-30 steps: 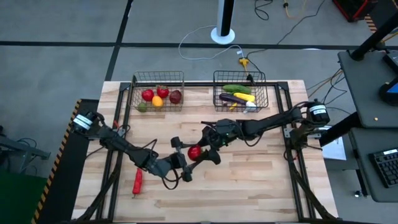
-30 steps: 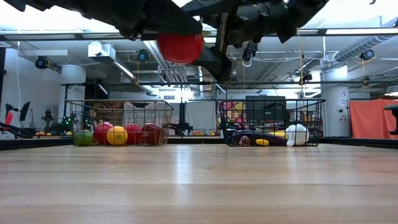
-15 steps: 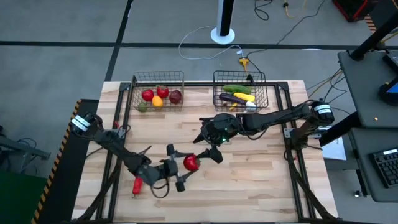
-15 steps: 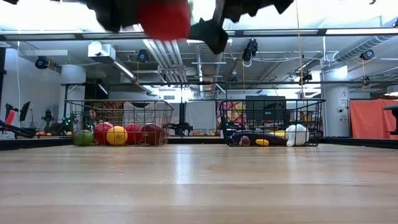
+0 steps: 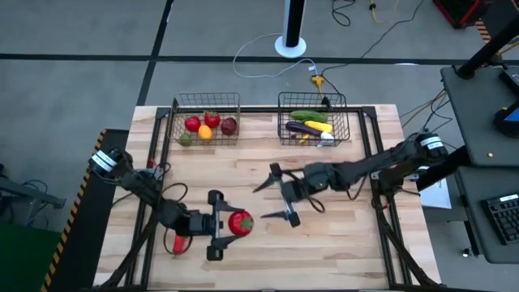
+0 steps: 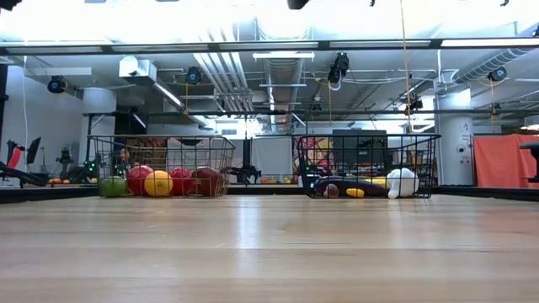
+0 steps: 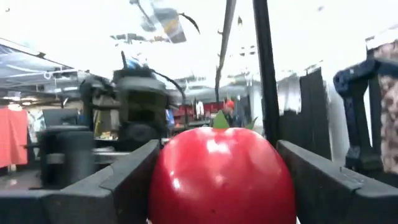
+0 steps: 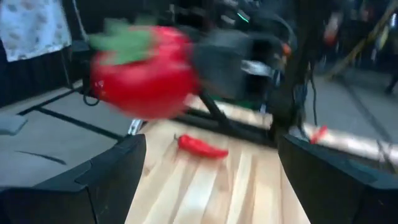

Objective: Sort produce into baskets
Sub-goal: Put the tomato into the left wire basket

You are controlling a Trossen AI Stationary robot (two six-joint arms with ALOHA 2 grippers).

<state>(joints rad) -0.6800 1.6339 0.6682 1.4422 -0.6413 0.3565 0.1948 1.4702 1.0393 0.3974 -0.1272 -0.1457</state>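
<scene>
1. The table (image 5: 340,243) is bare across its near right part, giving open passage there.
2. The left gripper (image 5: 216,224) with its red tomato (image 5: 239,222) blocks the near left.
3. The spread right gripper (image 5: 280,195) fills the middle.
4. A red pepper (image 5: 177,242) lies by the left edge.
5. Two baskets (image 5: 207,120) (image 5: 312,118) line the far side.

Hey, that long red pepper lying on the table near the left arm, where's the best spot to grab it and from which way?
Probably mid-body, from straight above. The red pepper lies flat on the table, long and slim, so fingers set across its narrow width should close well. The left gripper is full, holding the red tomato; the right gripper hangs open.
</scene>
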